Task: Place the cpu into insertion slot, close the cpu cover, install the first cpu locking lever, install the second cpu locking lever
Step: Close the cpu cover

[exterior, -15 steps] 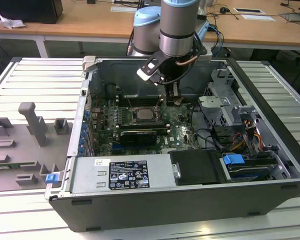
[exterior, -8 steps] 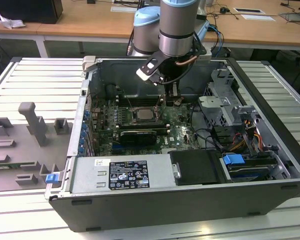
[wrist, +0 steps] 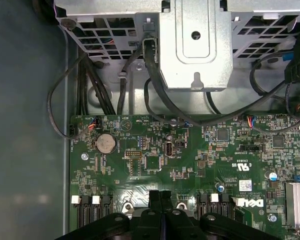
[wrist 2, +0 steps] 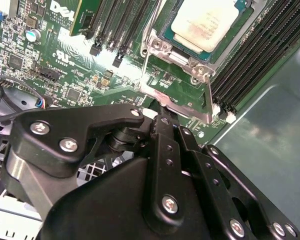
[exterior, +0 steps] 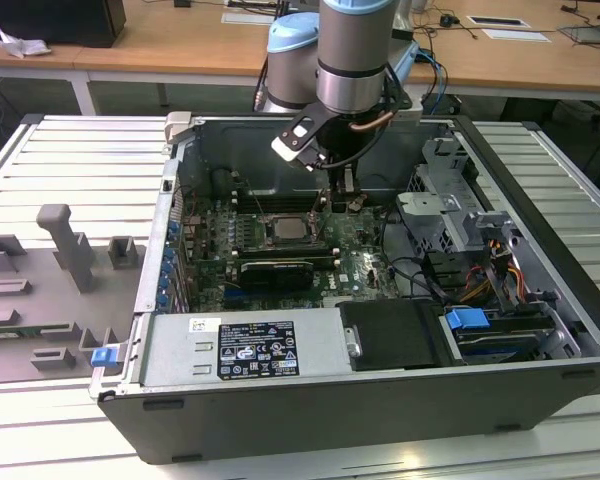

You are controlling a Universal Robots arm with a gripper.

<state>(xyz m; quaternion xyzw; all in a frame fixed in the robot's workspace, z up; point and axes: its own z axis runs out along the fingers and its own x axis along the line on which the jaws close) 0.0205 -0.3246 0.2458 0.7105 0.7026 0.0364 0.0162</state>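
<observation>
So we've got the open PC case (exterior: 540,235) lying on its side on the ribbed tabletop (exterior: 70,160), with some grey foam fixtures (exterior: 65,245) off to the exterior view's left. Pretty crowded in there: the black graphics card (exterior: 273,270) sits just in front of the socket, the power supply (exterior: 255,348) is along the near wall, and the drive cage (wrist: 197,45) with a tangle of black cables (wrist: 155,75) hangs over the motherboard (wrist: 190,160). Long black memory slots (wrist 2: 250,65) run along both sides of the socket, so it's a tight spot.

The cpu (wrist 2: 205,20) is lying flat in the insertion slot (wrist 2: 166,46), pale lid facing up, edges square with the silver rim. It's square, so there's no real long axis. The cpu cover (wrist 2: 176,102) isn't down over it. It's swung open off the slot's right edge in the exterior view, and we can see green board through its window.

The arm drops almost straight down into the case, wrist pointing at the board. The gripper (exterior: 338,200) is just to the exterior view's right of the slot. In the first wrist view its fingers (wrist: 154,197) are pressed together, tips right at the cover's free edge. That thin edge isn't pinched between them.
</observation>
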